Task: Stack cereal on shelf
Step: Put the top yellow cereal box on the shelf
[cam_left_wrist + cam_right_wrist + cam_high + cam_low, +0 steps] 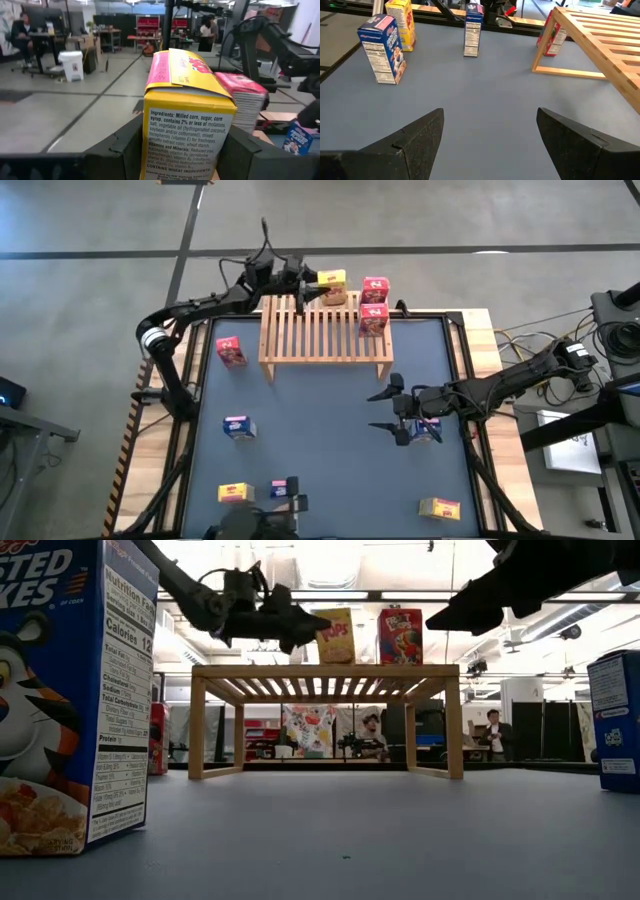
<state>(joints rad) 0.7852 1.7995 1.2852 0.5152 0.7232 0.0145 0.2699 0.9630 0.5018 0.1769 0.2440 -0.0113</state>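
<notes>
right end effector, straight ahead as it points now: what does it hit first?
Probably nothing close. The right end effector is open over bare mat. A blue box stands farthest along that line, near the table's edge; depth is unclear.

Grey floor [420,220] ran with dark lines, bright lights [330,565] shone on the ceiling, a white bin [73,65] stood near a desk [52,40], red shelves [147,22] were far back, people sat and stood around.
</notes>
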